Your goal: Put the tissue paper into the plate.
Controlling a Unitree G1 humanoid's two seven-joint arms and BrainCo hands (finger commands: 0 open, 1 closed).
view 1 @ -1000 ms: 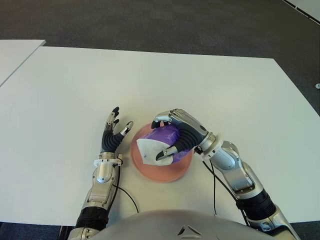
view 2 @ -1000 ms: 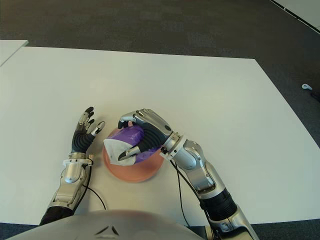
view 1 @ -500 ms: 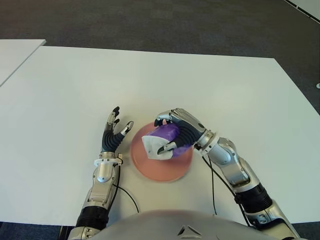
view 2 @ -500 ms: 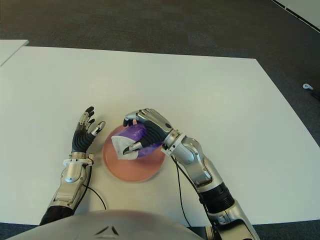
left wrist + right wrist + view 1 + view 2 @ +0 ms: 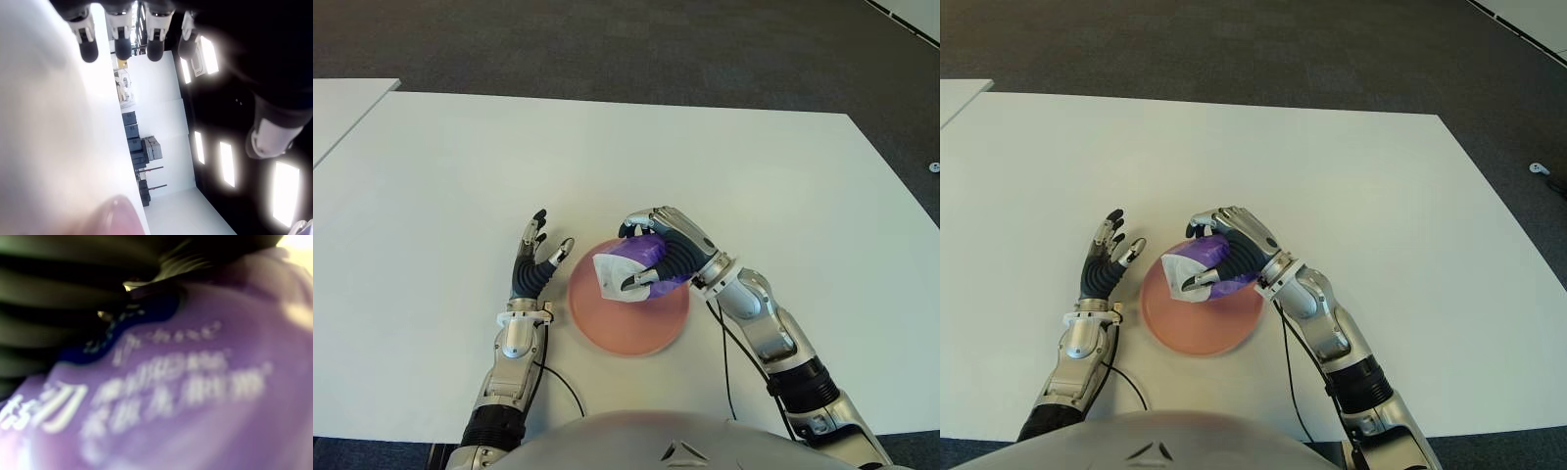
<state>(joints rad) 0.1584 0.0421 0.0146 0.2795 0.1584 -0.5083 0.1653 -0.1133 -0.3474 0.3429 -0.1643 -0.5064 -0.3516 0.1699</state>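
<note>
Tissue paper pack (image 5: pixel 641 266), purple wrapper with a white end, sits in the grip of the right hand (image 5: pixel 664 253), fingers curled over its top and thumb over the white end. Pack is held over the far part of the plate (image 5: pixel 628 323), toward the plate's 12 to 1 o'clock rim; whether its underside touches the plate cannot be told from the eye views. White end of the pack points toward 9 o'clock, purple body toward 3 o'clock against the palm. Right wrist view is filled by the purple wrapper (image 5: pixel 195 382) with pale printed lettering, dark fingers (image 5: pixel 58 289) pressed along one edge, confirming a closed grasp on the pack. Plate is round, salmon-pink, lying flat on the white worktop (image 5: pixel 607 147), near the robot's edge of it. Left hand (image 5: pixel 534 259) shows just beside the plate at its 9 o'clock, fingers straight and spread, pointing toward 12 o'clock, holding nothing; left wrist view shows its fingertips (image 5: pixel 122 46) extended in a row with a blurred pink edge of the plate (image 5: pixel 120 215) close by. Right forearm runs from the plate toward 5 o'clock, a thin black cable trailing along it over the worktop. Dark carpet floor (image 5: pixel 607 39) lies beyond the worktop's far edge.
</note>
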